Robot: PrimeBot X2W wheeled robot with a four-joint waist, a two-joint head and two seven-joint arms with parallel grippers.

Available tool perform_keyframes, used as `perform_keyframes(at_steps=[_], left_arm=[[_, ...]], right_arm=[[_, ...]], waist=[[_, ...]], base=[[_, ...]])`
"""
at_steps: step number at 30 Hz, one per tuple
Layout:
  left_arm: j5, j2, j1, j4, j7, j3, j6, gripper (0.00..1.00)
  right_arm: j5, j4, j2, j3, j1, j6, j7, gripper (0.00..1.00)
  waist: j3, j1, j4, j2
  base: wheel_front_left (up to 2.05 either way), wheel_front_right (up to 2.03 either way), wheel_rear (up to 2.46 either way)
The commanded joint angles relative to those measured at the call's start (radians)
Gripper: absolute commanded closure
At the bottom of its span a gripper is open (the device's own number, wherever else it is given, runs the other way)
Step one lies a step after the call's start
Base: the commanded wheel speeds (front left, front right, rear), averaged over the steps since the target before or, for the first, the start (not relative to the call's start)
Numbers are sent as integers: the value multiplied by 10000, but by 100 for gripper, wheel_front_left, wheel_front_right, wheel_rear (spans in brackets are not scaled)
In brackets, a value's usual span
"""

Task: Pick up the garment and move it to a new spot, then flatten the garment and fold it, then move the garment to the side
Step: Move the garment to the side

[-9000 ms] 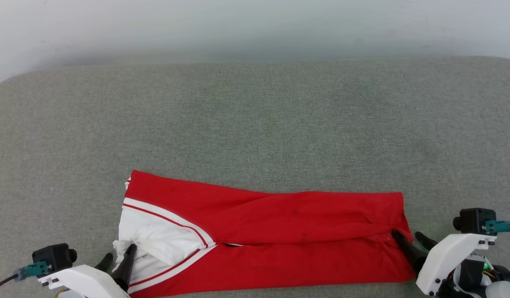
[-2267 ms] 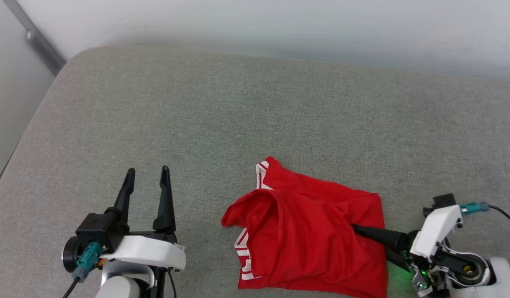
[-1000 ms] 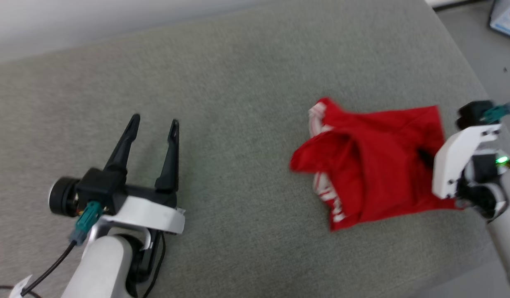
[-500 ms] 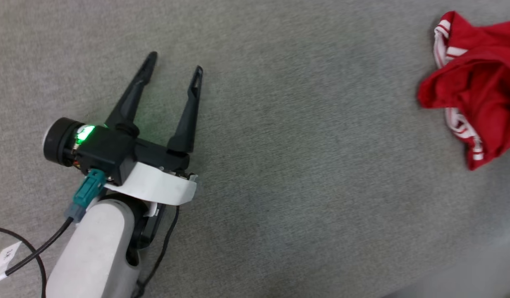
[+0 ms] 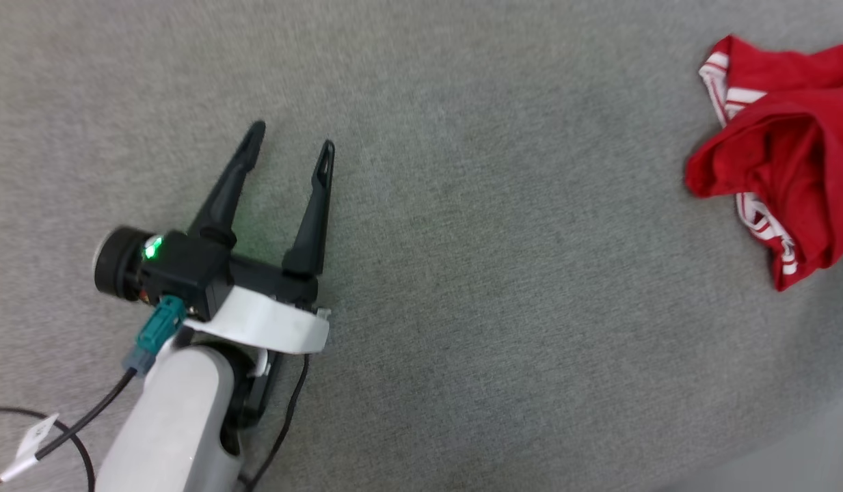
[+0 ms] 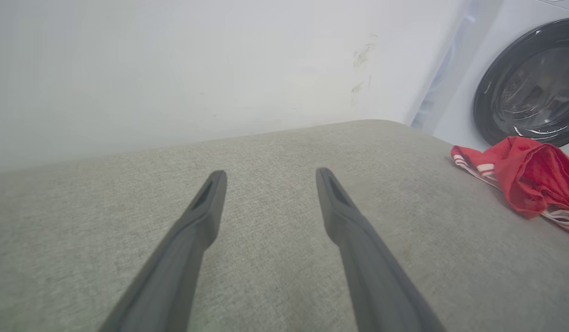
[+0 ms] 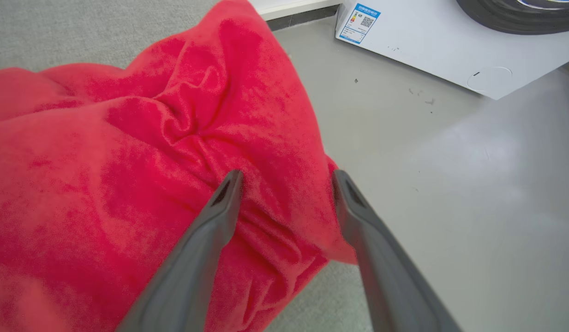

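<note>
The right gripper (image 7: 286, 177) has its two dark tapered fingers spread. Red cloth of the garment (image 7: 150, 161) bulges between them and to their left, and nothing is clamped. The jersey lies bunched at the edge of the grey woven cushion (image 7: 58, 27), its soft knit creased into a knot of folds just ahead of the left fingertip. Smooth grey floor (image 7: 450, 184) lies beyond the right fingertip. The garment looks light and limp, so it is probably best pinched at a thick fold or the striped trim rather than a single layer. The left gripper (image 5: 291, 137) is spread and empty over the coarse cushion. The garment lies well apart to its right, in front of a washing machine (image 6: 533, 87) with a round dark door.
</note>
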Motion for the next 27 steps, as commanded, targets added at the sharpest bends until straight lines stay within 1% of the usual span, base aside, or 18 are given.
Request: perform_keyframes(at_steps=[1, 7, 12, 14, 15, 16, 20, 24, 27], left_arm=[[-36, -32, 178, 67, -97, 11, 27, 0], [-428, -288, 1030, 658, -497, 211, 279, 0], [-816, -501, 1785, 957, -715, 451, 459, 0], [-887, -585, 2059, 1046, -763, 507, 518, 0], [-919, -609, 2156, 1082, -774, 527, 529, 0], [-955, -637, 2254, 1136, -792, 532, 534, 0], [-1016, -703, 2547, 1340, -849, 536, 551, 0], [-1054, -752, 2729, 1527, -872, 550, 535, 0], [-1063, -766, 2882, 1676, -891, 607, 568, 0]], right_arm=[[-57, 11, -42, -32, 162, -11, -116, 0], [43, -269, 325, -290, 1706, -11, -1187, 0], [41, -839, 1184, -188, 3175, -11, -1745, 0], [103, -1232, 1722, -46, 3687, -9, -1850, 0], [26, -1435, 1851, 43, 3924, -9, -1889, 0], [-11, -1656, 2121, 162, 4169, -9, -1925, 0], [58, -2882, 2977, 497, 5006, -5, -2033, 0], [-168, -4498, 3357, 892, 5691, -11, -1980, 0], [-365, -5895, 3557, 1158, 6288, -11, -1678, 0]], waist=[[-511, -1, 86, 0], [-1760, -1, 411, 0], [-2608, -1, 801, 0], [-2877, -1, 989, 0], [-2979, -1, 1093, 0], [-3109, -1, 1220, 0], [-3580, -1, 1785, 0], [-3954, -1, 2388, 0], [-4216, -1, 2816, 0]], base=[[0, 0, 0], [0, 0, 0], [0, 0, 0], [0, 0, 0], [0, 0, 0], [0, 0, 0], [0, 0, 0], [0, 0, 0], [0, 0, 0]])
